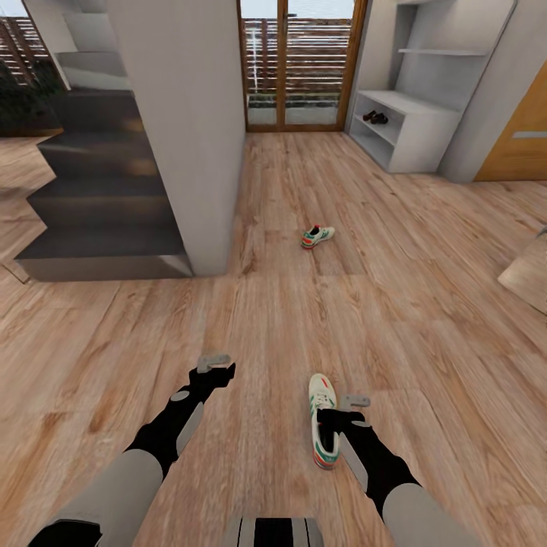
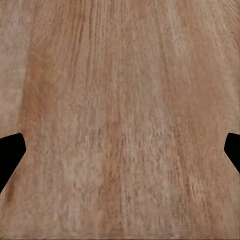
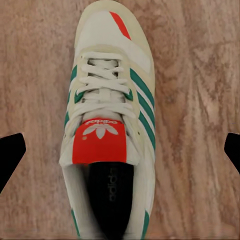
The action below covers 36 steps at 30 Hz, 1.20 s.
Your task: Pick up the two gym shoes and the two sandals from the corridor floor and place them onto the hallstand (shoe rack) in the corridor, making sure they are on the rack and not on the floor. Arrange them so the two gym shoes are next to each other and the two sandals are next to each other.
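Nearest the robot, the right gripper (image 1: pixel 334 416) hangs directly over the near gym shoe (image 1: pixel 323 429), which lies on the corridor floor (image 1: pixel 425 342) with its long axis running near to far, toe pointing away. In the right wrist view the shoe (image 3: pixel 107 135) sits centred between the two fingertips (image 3: pixel 10 155), which stand wide apart on either side of its width, not touching it and holding nothing. The right arm is plainly the closer one, so a straight descent should bracket the shoe across its sides. To the left, the left gripper (image 1: pixel 216 368) hovers over bare planks, also spread open and empty. Farther off, the second gym shoe (image 1: pixel 317 236) rests mid-corridor. At the far right stands the hallstand (image 1: pixel 414 129), with the two sandals (image 1: pixel 374 117) seemingly already on a shelf.
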Motion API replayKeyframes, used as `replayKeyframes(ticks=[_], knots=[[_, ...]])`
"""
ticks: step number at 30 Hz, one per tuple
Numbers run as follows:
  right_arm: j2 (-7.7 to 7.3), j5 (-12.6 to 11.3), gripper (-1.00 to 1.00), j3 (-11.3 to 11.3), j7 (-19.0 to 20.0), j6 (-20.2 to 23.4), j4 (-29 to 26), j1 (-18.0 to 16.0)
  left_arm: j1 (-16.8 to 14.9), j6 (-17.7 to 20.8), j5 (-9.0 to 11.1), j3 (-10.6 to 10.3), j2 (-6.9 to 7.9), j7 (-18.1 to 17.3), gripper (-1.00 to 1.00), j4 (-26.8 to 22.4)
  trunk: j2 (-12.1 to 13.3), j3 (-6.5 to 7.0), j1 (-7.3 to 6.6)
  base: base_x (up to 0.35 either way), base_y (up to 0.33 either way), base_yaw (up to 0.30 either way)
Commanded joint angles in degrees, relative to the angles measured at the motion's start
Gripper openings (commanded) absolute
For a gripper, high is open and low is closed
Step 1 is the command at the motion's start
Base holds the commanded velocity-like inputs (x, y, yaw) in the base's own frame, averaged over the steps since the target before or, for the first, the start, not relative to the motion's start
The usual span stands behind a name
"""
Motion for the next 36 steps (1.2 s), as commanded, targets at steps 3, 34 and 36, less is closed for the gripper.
replayKeyframes(ticks=[3,34,36], knots=[[-0.04,-0.6,1.0,0.3,-0.5,0.3,-0.1,0.0,0.0,0.1,0.6,-0.2,0.03,-0.1,1.0,0.0,0.0,-0.04,-0.03,-0.244,0.112,0.0],[-0.06,-0.6,1.0,0.1,-0.5,0.3,-0.2,0.0,0.0,0.0,0.6,-0.2,0.03,-0.1,1.0,-0.1,-0.2,-3.53,0.25,-0.066,0.028,0.0],[-0.06,-0.6,1.0,0.2,-0.5,0.3,-0.2,0.0,0.0,0.0,0.6,-0.2,0.03,-0.1,1.0,-0.1,-0.2,-4.16,0.3,0.0,0.0,0.0]])
